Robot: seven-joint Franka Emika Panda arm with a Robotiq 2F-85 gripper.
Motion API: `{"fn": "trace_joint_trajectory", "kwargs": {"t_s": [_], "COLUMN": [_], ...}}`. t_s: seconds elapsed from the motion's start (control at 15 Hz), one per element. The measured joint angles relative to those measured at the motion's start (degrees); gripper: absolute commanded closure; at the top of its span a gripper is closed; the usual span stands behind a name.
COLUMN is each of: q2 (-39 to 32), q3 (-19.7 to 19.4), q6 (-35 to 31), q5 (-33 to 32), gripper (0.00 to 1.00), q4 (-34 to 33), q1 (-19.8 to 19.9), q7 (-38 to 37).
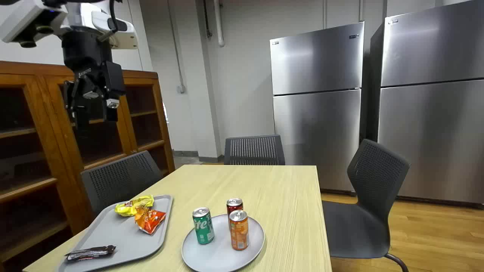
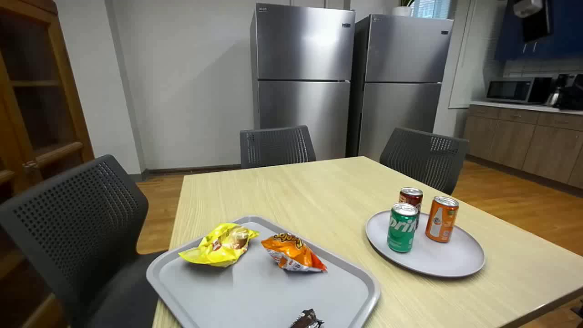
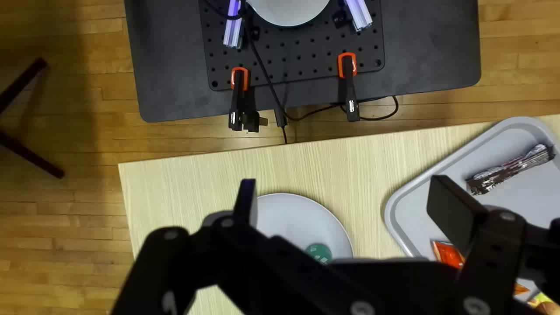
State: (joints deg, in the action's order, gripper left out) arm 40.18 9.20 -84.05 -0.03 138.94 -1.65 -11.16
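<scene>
Green can (image 1: 203, 226), orange can (image 1: 239, 231) and red can (image 1: 234, 205) on a plate (image 1: 219, 260)
In an exterior view they stand, in turn, at the plate's nine, three and one o'clock; probably stiff, smooth, heavy if full, best held round the mid-side. The green one seems to read "Sprite", partly turned away. Out at nine o'clock, a tray (image 1: 121, 237) carries a yellow packet (image 1: 134, 206) and an orange packet (image 1: 149, 219), likely crushable, lettering unclear. Well above the worktop (image 1: 287, 234), the tool (image 1: 94, 111) has jaws spread wide, gripping nothing.

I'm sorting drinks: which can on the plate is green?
The Sprite can, the only green one; the others are the orange can and the dark red can.
</scene>
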Motion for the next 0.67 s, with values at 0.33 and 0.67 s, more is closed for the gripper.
{"fn": "trace_joint_trajectory", "kwargs": {"t_s": [0.33, 0.67], "q2": [-0.06, -0.51], "q3": [-0.01, -0.05], "q6": [-0.02, -0.18], "q5": [0.0, 0.0], "gripper": [0.0, 0.0], "q4": [0.0, 0.07], "q1": [0.0, -0.03], "q7": [0.0, 0.03]}}
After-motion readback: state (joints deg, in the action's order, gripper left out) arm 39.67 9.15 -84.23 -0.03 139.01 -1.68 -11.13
